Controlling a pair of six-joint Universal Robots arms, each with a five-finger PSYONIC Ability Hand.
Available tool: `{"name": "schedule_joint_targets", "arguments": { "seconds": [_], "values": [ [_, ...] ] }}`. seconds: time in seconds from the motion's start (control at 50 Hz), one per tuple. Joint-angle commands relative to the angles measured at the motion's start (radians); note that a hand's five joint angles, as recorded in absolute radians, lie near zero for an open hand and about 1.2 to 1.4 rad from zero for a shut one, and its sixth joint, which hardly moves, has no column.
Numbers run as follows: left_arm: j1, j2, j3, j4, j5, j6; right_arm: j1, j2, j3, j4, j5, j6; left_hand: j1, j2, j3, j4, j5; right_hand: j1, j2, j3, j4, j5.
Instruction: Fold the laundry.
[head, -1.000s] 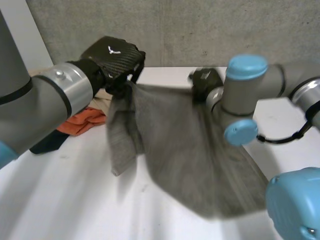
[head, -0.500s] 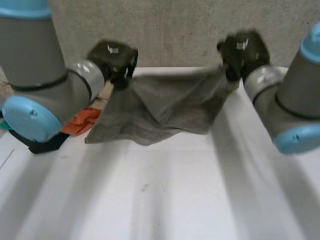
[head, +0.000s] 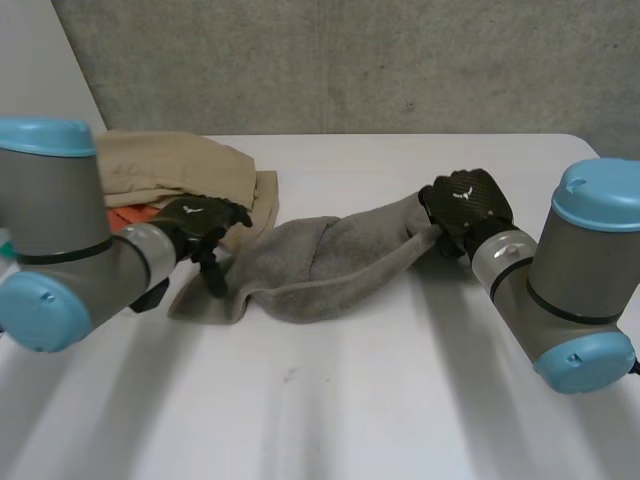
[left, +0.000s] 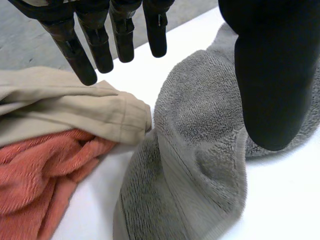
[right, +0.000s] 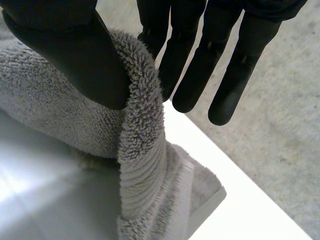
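grey towel (head: 320, 265) now down on the table (head: 350, 400)

Grey towel (head: 320, 265) lies bunched — left hand (head: 200, 225), right hand (head: 465, 205) at its ends.

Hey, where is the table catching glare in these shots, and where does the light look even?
Right wrist view: a bright glare patch on the white table beside the grey towel. Left wrist view: table lit evenly, soft shading in the towel's folds. Head view: matte table, no hot spots.
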Motion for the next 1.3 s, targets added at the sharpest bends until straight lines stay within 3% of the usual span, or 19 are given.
{"name": "schedule_joint_targets", "arguments": {
  "seconds": [0.02, 0.22, 0.42, 0.64, 0.74, 0.76, 0.8, 0.96, 1.2, 1.3],
  "values": [
    [0.047, 0.074, -0.165, 0.042, 0.006, -0.010, 0.040, -0.005, -0.068, 0.033, 0.048, 0.035, 0.028, 0.033, 0.036, 0.041, 0.049, 0.254, 0.214, 0.207, 0.200, 0.219],
    [0.058, 0.030, -0.268, 0.180, 0.009, 0.137, 0.073, -0.005, -0.146, 0.088, 0.065, 0.060, 0.330, 0.336, 0.338, 0.343, 0.351, 0.254, 0.214, 0.207, 0.200, 0.219],
    [0.006, -0.096, -0.201, 0.234, -0.030, 0.223, 0.062, 0.003, -0.151, 0.088, 0.065, 0.062, 0.257, 0.262, 0.265, 0.270, 0.278, 0.254, 0.214, 0.207, 0.200, 0.219],
    [0.004, -0.186, -0.088, 0.239, -0.068, 0.297, 0.041, 0.000, -0.132, 0.088, 0.055, 0.063, 0.389, 0.394, 0.397, 0.402, 0.410, 0.254, 0.214, 0.207, 0.200, 0.219],
    [0.006, -0.206, -0.050, 0.243, -0.064, 0.296, 0.024, -0.006, -0.116, 0.088, 0.051, 0.063, 0.755, 0.761, 0.763, 0.768, 0.776, 0.254, 0.214, 0.207, 0.200, 0.219],
    [0.007, -0.203, -0.042, 0.248, -0.065, 0.294, 0.021, -0.009, -0.112, 0.090, 0.051, 0.063, 1.076, 1.081, 1.084, 1.089, 1.097, 0.254, 0.214, 0.207, 0.200, 0.219],
    [0.007, -0.197, -0.033, 0.256, -0.067, 0.293, 0.014, -0.017, -0.106, 0.090, 0.052, 0.063, 1.093, 1.099, 1.101, 1.107, 1.115, 0.254, 0.214, 0.207, 0.200, 0.219],
    [0.043, -0.089, -0.010, 0.256, -0.025, 0.250, -0.032, -0.104, -0.068, 0.122, 0.029, 0.032, 1.093, 1.099, 1.101, 1.107, 1.115, 0.254, 0.214, 0.207, 0.200, 0.219],
    [0.093, 0.365, 0.017, 0.086, 0.085, 0.092, -0.139, -0.350, -0.187, 0.330, -0.047, -0.127, 1.093, 1.099, 1.101, 1.107, 1.115, 0.254, 0.214, 0.207, 0.200, 0.219],
    [0.109, 0.427, 0.082, 0.062, 0.124, 0.015, -0.163, -0.379, -0.267, 0.424, -0.063, -0.132, 1.093, 1.099, 1.101, 1.107, 1.115, 0.254, 0.214, 0.207, 0.200, 0.219]
  ]
}}
